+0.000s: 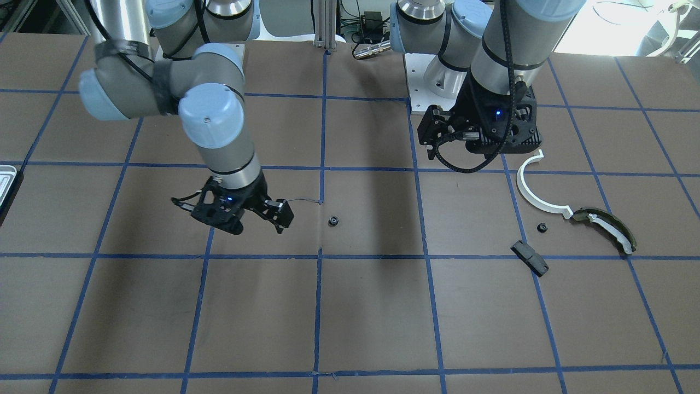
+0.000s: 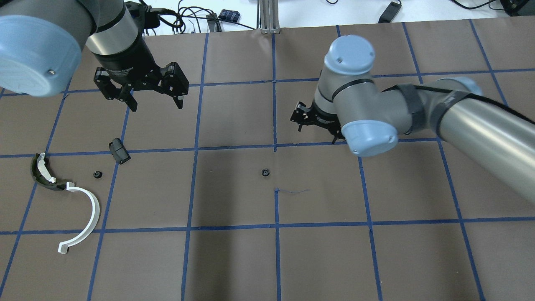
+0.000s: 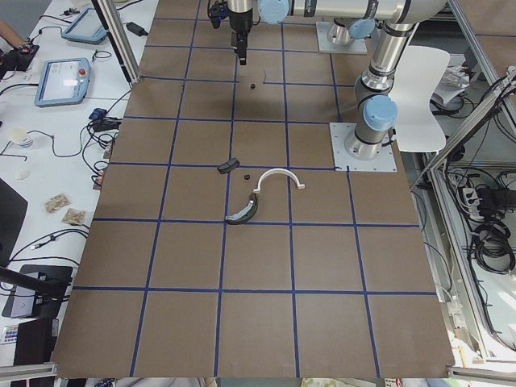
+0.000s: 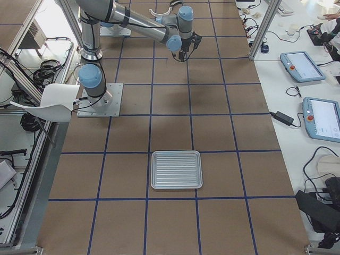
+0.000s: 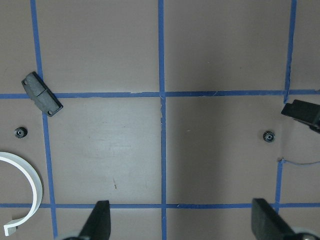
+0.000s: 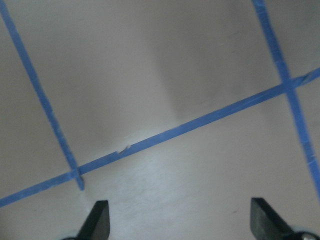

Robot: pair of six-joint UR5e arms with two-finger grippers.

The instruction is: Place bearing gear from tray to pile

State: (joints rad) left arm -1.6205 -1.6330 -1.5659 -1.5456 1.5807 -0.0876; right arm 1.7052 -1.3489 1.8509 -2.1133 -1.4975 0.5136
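Gaping empty above the table (image 2: 234,259), left pincer (image 2: 156,104) and right pincer (image 6: 182,222) hang apart from the mid-table bearing gear (image 2: 265,172).

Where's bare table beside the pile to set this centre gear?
Free: the square between the black block and the centre bearing gear. Crowded: around the second gear, hemmed by block, white half-ring arc and olive curved piece.
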